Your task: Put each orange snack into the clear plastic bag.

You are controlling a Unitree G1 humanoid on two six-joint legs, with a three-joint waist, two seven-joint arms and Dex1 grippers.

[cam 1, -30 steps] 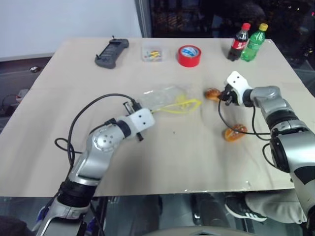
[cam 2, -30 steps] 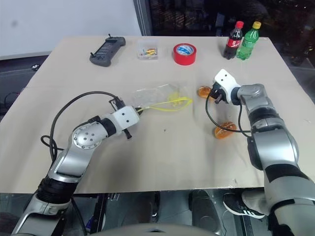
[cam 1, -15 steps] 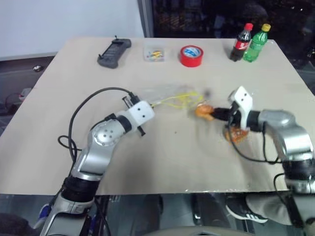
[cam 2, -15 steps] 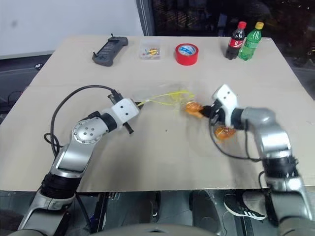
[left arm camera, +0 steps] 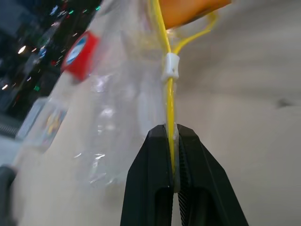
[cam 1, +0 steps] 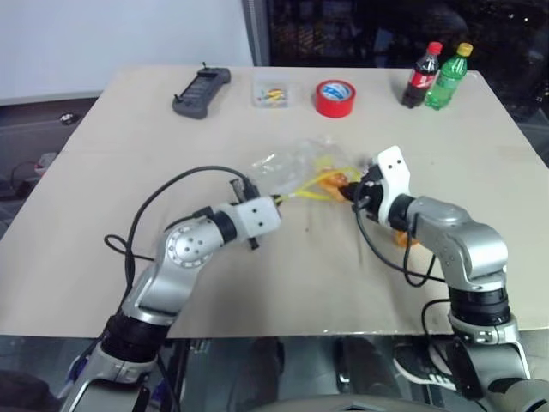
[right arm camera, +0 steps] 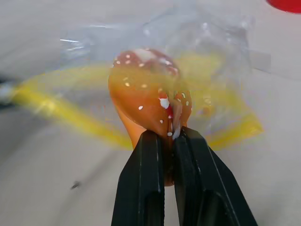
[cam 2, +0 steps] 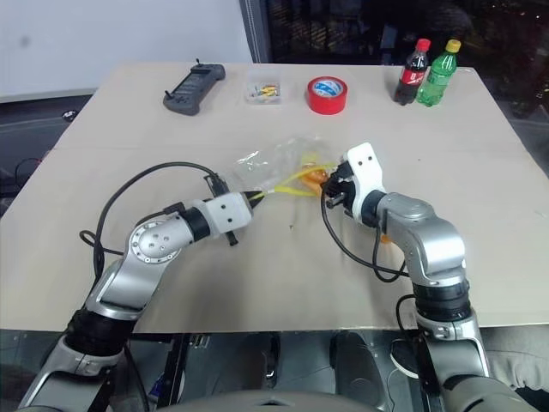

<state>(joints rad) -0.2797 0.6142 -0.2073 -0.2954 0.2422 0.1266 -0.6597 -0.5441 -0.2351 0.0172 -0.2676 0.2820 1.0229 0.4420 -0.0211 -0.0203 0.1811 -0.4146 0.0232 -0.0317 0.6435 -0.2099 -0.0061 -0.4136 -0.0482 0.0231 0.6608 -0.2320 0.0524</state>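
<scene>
left gripper (left arm camera: 170, 141) pinches the clear plastic bag (cam 1: 296, 163) by its yellow seal; right gripper (right arm camera: 164, 136) clamps an orange snack (right arm camera: 148, 96) at the mouth just ahead; snack could snag the seal and miss, as the opening sags.

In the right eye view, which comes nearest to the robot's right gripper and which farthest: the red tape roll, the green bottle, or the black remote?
From the right gripper:
1. Red tape roll, straight behind it at the table's far edge.
2. Green bottle, far right corner.
3. Black remote, far left side.
</scene>
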